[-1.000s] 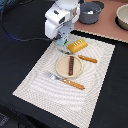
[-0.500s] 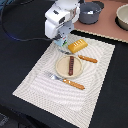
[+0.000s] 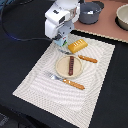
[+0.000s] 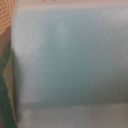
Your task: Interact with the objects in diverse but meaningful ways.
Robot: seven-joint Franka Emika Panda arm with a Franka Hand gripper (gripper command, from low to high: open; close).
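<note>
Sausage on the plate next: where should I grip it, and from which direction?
Judging from the exterior view, take the sausage at its middle, from straight above, fingers closing across its thin width. It lies flat and lengthwise across the round plate, with bare plate on both long sides. The fork and loaf lie apart from it.

Bare placemat point(image 3: 45, 87) open near corner, plate point(image 3: 64, 69), bread loaf point(image 3: 78, 46) crowd pincer point(image 3: 62, 44)

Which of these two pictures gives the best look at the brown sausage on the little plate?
The exterior view: the sausage lies in full sight on the round plate. The wrist view shows none of it, only a blurred pale blue surface.
</note>
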